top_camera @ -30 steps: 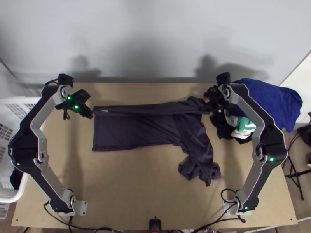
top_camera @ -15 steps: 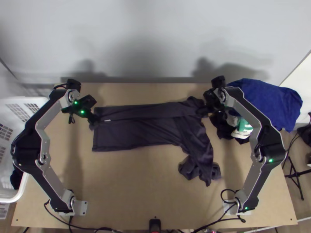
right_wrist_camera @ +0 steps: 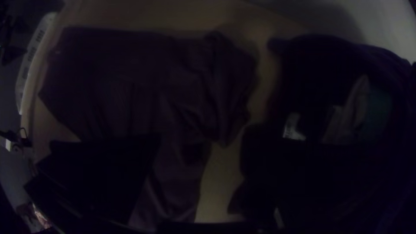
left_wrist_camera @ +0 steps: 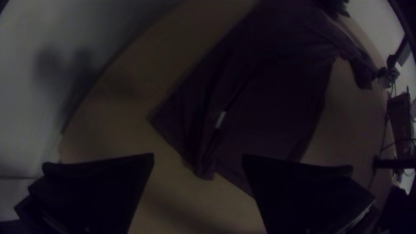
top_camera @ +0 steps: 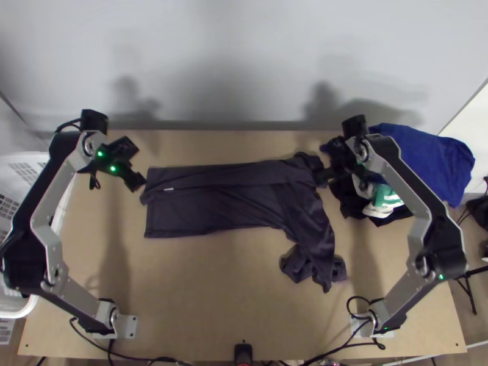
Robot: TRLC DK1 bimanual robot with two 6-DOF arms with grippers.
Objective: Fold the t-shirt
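Seen from above with the table as a clock face, a white basket (top_camera: 25, 172) stands between nine and ten o'clock. At ten, the left gripper (top_camera: 141, 183) hovers by the far-left corner of the dark t-shirt (top_camera: 226, 198), its fingers (left_wrist_camera: 104, 182) spread wide and grasping nothing. The shirt lies across the twelve o'clock side, a lengthwise flap folded over, a small white label (top_camera: 168, 190) toward its ten o'clock end; fabric trails to a bunched end (top_camera: 299, 263) at four. Between one and two, the right gripper (top_camera: 323, 177) is poised at the shirt's rumpled end, fingers (right_wrist_camera: 108, 169) parted, unclenched. Green-and-white cloth (top_camera: 385, 198) and blue cloth (top_camera: 427, 161) lie heaped around two.
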